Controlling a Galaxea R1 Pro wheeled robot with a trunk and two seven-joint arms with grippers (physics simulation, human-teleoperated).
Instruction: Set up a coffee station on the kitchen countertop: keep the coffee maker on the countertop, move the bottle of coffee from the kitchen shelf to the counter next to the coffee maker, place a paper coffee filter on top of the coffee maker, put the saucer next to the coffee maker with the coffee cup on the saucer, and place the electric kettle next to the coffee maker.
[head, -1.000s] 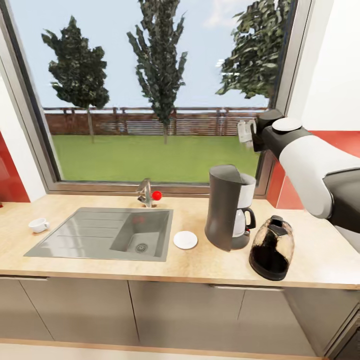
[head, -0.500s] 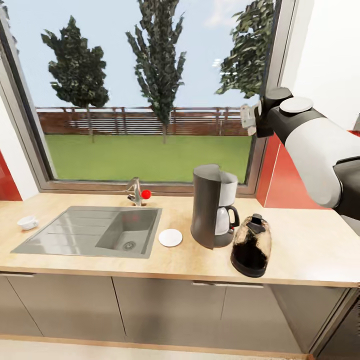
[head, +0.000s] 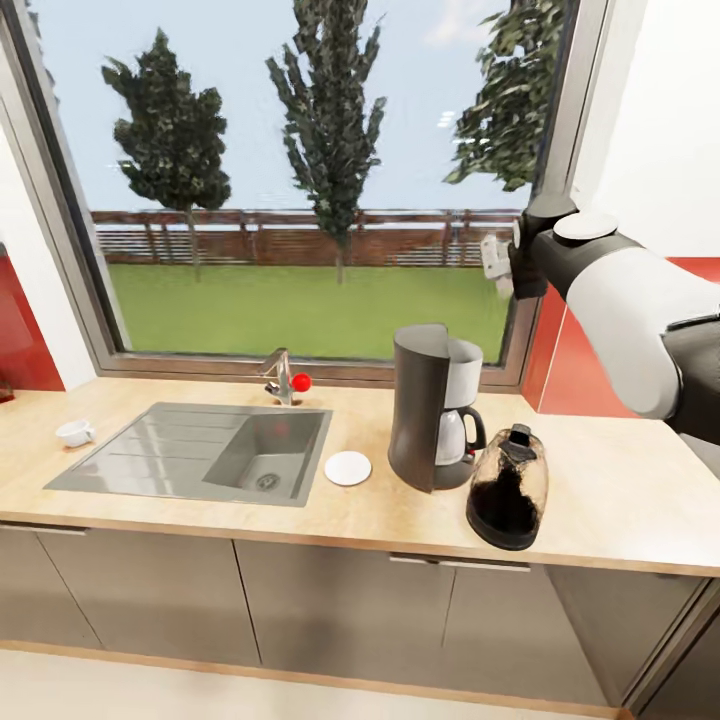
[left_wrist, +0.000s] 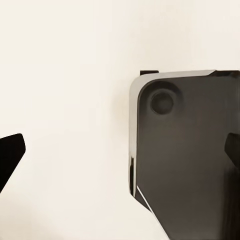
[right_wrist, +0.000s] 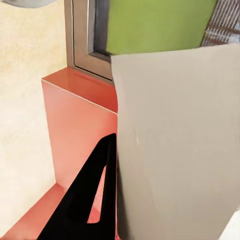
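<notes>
Paper coffee filter (right_wrist: 175, 140) clamped in right jaws, raised above coffee maker (head: 432, 408).

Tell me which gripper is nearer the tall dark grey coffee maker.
Right. The right gripper, holding the white paper filter, hangs above and right of the coffee maker; the left gripper's position relative to it is unclear.

Your right gripper (head: 497, 262) holds the paper coffee filter (right_wrist: 175, 145) | right arm cut off at frame's right edge | coffee cup (head: 74, 433) handle too small to tell
</notes>
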